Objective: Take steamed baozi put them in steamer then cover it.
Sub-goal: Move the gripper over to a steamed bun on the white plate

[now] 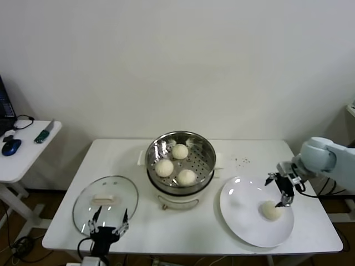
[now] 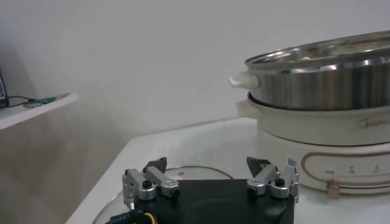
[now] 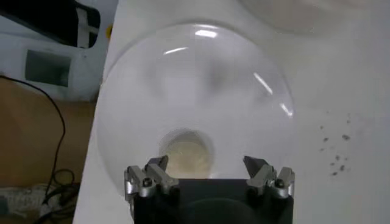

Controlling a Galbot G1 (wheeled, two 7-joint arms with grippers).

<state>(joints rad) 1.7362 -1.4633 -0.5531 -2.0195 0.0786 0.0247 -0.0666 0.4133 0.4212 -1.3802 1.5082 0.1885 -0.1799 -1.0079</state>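
Three cream-white baozi (image 1: pixel 165 168) lie on the perforated tray of the shiny steamer (image 1: pixel 206 152) at the table's middle. A fourth baozi (image 1: pixel 270 210) lies on the white plate (image 1: pixel 238 208) at the right. My right gripper (image 1: pixel 280 191) hangs open just above and behind that baozi, not touching it; the bun (image 3: pixel 186 154) shows below the open right gripper (image 3: pixel 208 169). The glass cover (image 1: pixel 105 202) with its cream bar handle lies flat on the table at the left. My left gripper (image 1: pixel 106 223) is open at the cover's near edge; it also shows in the left wrist view (image 2: pixel 210 173).
A white side table (image 1: pixel 25 155) at the far left holds a blue mouse (image 1: pixel 11 146) and a green-handled tool (image 1: pixel 42 133). Dark crumbs (image 1: pixel 241 161) dot the table behind the plate. The steamer's white base (image 2: pixel 317 128) stands close ahead of the left wrist.
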